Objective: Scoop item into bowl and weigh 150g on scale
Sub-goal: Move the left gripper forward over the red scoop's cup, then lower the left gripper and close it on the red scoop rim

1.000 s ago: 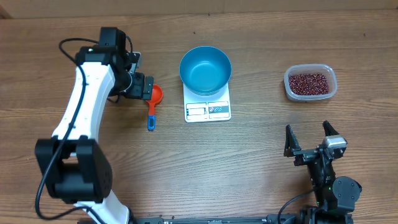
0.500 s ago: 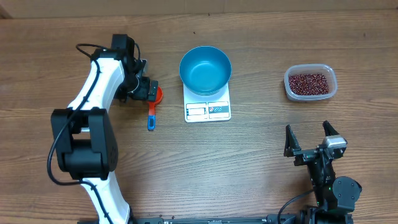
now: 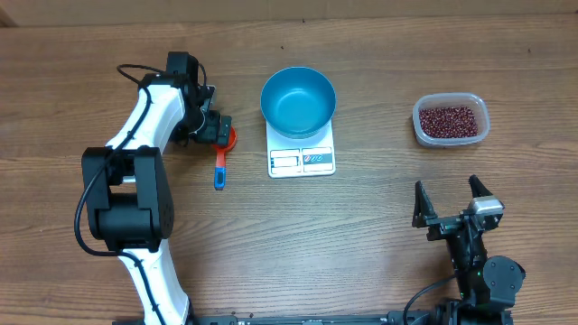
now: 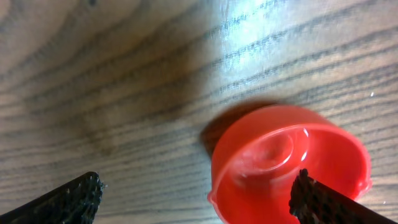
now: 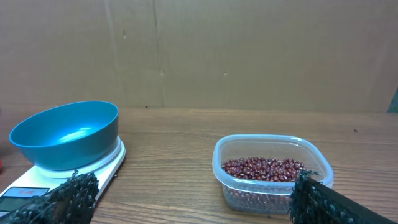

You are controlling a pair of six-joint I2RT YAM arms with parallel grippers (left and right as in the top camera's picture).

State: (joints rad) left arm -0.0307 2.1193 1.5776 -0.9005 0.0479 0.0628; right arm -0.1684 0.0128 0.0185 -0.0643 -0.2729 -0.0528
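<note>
Wooden table (image 3: 361,235) is seen with little of the task begun. The blue bowl (image 3: 298,101) is set on the white scale (image 3: 302,161) and is seen to be empty. All the beans (image 3: 449,120) are held in the clear tub (image 3: 452,142), well apart to the right. The scoop (image 3: 219,167) lies untouched left of the scale. The left gripper (image 3: 219,131) is poised over its red cup, jaws wide apart, nothing clasped. The right gripper (image 3: 445,185) is parked near the table's front edge, jaws likewise apart. Grasping, scooping and weighing are judged to remain. The blue handle is shown only overhead. The empty cup, nearer one finger, is shown by the left wrist view. The beans' shallow depth is shown by the right wrist view.
</note>
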